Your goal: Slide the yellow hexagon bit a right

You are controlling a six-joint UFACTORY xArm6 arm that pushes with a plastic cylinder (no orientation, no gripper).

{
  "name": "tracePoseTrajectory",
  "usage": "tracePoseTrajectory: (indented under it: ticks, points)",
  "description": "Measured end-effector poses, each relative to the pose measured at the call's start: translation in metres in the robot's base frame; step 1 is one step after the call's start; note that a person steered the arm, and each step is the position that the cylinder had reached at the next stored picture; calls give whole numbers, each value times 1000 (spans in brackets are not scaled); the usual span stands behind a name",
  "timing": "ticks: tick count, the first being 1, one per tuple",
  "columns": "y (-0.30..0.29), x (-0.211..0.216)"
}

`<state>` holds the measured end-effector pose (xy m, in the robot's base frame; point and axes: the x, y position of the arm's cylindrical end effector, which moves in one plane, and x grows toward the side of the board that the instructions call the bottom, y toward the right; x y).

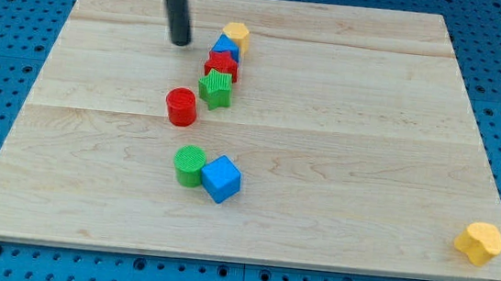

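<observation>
The yellow hexagon (236, 35) sits near the view's top, at the head of a close chain of blocks. Below it come a blue block (226, 47), a red star-like block (222, 64) and a green star-like block (216, 89). My tip (181, 42) stands on the board to the left of the yellow hexagon and the blue block, a short gap away from them, touching no block.
A red cylinder (181, 107) lies left of the green star. A green cylinder (190, 165) and a blue cube (221, 178) sit together lower down. A yellow heart-like block (479, 243) sits at the bottom right corner of the wooden board (354, 123).
</observation>
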<state>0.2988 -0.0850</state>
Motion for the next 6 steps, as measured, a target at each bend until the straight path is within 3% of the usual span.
tracePoseTrajectory:
  ticks: [1, 2, 3, 4, 6]
  points:
    - [65, -2]
    - [44, -14]
    - [-23, -26]
    - [-3, -65]
    - [100, -61]
